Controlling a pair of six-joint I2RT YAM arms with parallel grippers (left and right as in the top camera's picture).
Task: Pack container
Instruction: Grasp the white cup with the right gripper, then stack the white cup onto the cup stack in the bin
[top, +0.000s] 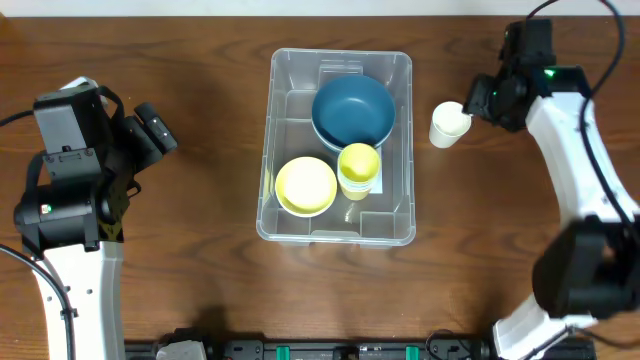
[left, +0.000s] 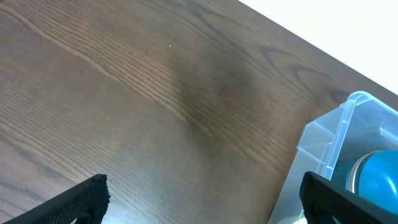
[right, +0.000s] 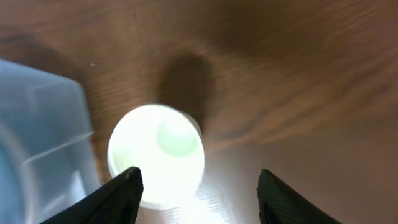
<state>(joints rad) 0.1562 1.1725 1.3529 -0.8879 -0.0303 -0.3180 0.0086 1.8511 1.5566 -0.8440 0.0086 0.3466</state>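
the clear plastic container (top: 404, 190) stands in the middle of the wooden worktop (top: 200, 250), between the two arms. inside it a dark blue bowl (top: 352, 110) fills the far end. a pale yellow bowl (top: 305, 186) lies at the near left, and a yellow cup (top: 359, 168) stands upright just beside it, close under the blue bowl's rim.

a white cup (top: 448, 124) stands upright on the worktop outside the container, just beside its right wall. the right claw (right: 199, 190) hangs over this cup with its jaws partly open. in the right wrist view the cup sits between the two fingers, nearer one of them, and neither finger clearly presses on it.

the left claw (left: 205, 202) is well apart from the container, out over bare wood on the left, its jaws wide and holding nothing. the left wrist view catches one rounded corner of the container with the blue bowl behind it.
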